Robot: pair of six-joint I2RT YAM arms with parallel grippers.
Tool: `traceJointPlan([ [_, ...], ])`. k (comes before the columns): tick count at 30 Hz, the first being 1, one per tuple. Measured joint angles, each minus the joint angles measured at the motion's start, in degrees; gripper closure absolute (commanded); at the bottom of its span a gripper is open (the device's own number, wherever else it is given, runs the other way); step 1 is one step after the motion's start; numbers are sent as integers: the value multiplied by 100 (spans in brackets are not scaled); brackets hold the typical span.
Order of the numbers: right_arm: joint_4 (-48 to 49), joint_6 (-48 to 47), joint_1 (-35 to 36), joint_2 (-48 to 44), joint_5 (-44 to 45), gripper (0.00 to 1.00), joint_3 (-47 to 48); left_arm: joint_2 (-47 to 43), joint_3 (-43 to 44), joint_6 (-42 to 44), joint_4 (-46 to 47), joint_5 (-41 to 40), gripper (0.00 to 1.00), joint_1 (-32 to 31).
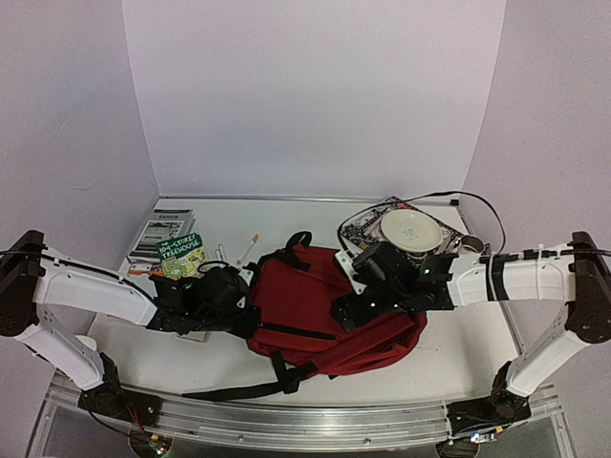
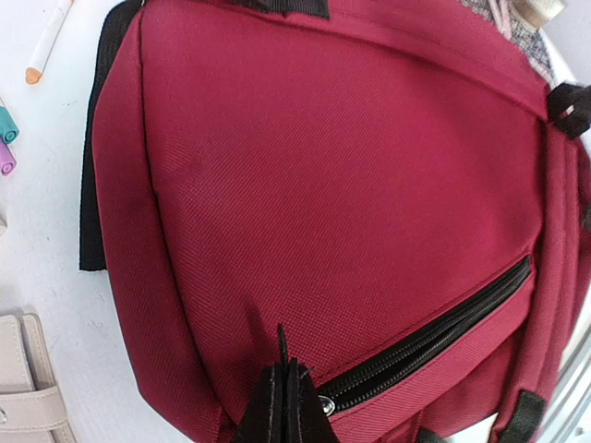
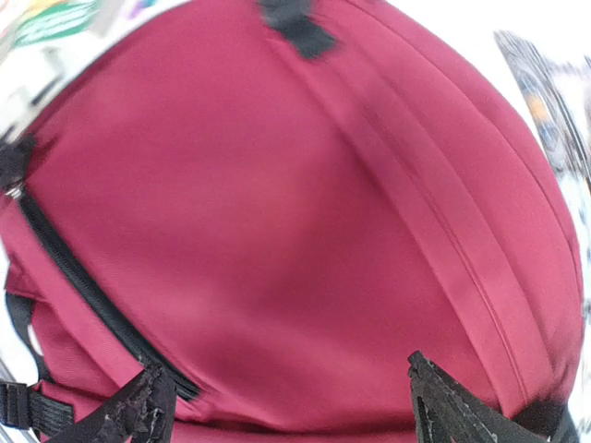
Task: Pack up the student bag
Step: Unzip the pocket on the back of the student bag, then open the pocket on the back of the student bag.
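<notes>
Student bag [image 1: 296, 303]: soft dark-red woven fabric, rounded, black zipper [image 2: 434, 337], mid-table. Left gripper [image 2: 286, 392] at its 9 o'clock, jaws pressed shut by the zipper end, nothing seen gripped. Right gripper [image 3: 284, 365] over its 3 o'clock side, jaws wide, empty. Smooth white table [image 1: 477, 336], pale lilac walls [image 1: 315, 95].

Student bag [image 2: 323, 185] — matt woven cloth; table [image 1: 458, 343] smooth.

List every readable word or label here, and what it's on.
"STOREY TREEHOUSE": green book cover; the number before it is too small to read.
The grey booklet: print too small to read.
The student bag: no text shows.
</notes>
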Motion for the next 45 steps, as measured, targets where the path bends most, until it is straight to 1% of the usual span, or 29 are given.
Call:
traceJointPlan([
  [6, 215, -964, 274, 829, -188, 12, 530, -190, -298, -227, 505, 27, 100, 11],
  [13, 205, -1626, 412, 1481, -318, 12, 806, -197, -385, -268, 719, 26, 100, 11],
  [20, 65, -2002, 554, 1803, -334, 10, 1184, -562, -490, -341, 802, 26, 100, 11],
  [26, 4, -2135, 765, 1809, -287, 8, 1293, -1050, -600, -374, 826, 25, 100, 11],
  [31, -12, -2201, 896, 1812, -152, 9, 1365, -1353, -707, -398, 849, 33, 100, 11],
  [33, -26, -2233, 948, 1854, -41, 12, 1421, -1435, -767, -437, 888, 32, 100, 11],
  [36, -21, -2247, 1021, 1982, 265, 19, 1454, -1514, -841, -532, 914, 32, 100, 11],
  [41, 184, -2297, 1175, 2082, 953, 35, 1350, -1570, -946, -690, 995, 73, 100, 15],
  [45, 496, -2423, 1273, 2072, 1431, 51, 1141, -1600, -1024, -712, 1007, 92, 100, 22],
])
